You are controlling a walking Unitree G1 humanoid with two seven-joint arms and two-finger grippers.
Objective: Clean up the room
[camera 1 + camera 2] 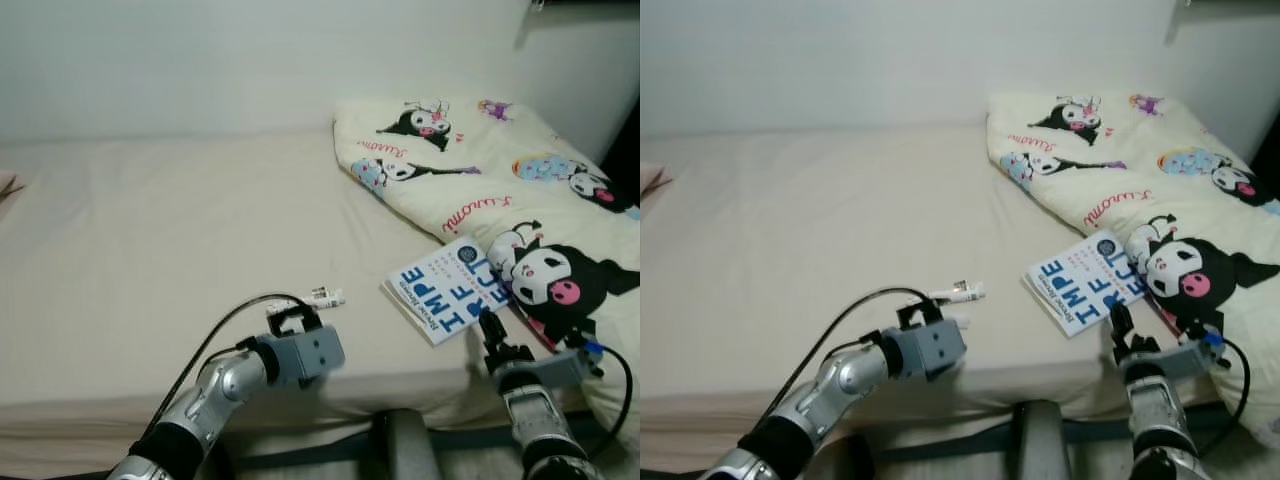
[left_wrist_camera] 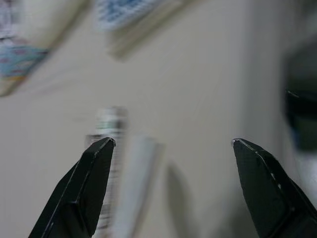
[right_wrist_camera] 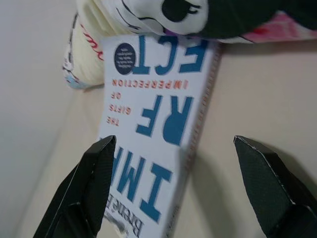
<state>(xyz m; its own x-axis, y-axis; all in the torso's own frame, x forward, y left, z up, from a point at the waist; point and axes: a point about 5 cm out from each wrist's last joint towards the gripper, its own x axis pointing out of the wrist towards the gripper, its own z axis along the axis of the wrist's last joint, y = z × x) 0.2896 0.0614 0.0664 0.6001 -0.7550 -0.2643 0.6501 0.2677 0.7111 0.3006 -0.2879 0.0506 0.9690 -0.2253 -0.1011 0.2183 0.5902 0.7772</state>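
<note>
Both sets of jaws stand wide apart, holding nothing. The left gripper (image 1: 300,322) hovers over the cream-sheeted bed (image 1: 150,240), with a small white tube with a printed label (image 1: 326,296) just ahead of its jaws. The right gripper (image 1: 1120,325) points at a white paperback book with blue lettering (image 1: 1087,281), whose far edge lies under a cream cartoon-print quilt (image 1: 480,170).

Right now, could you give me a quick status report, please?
Left gripper open, at small white tube on bed. Right gripper open, at book. Blanket overlaps book's far corner.
</note>
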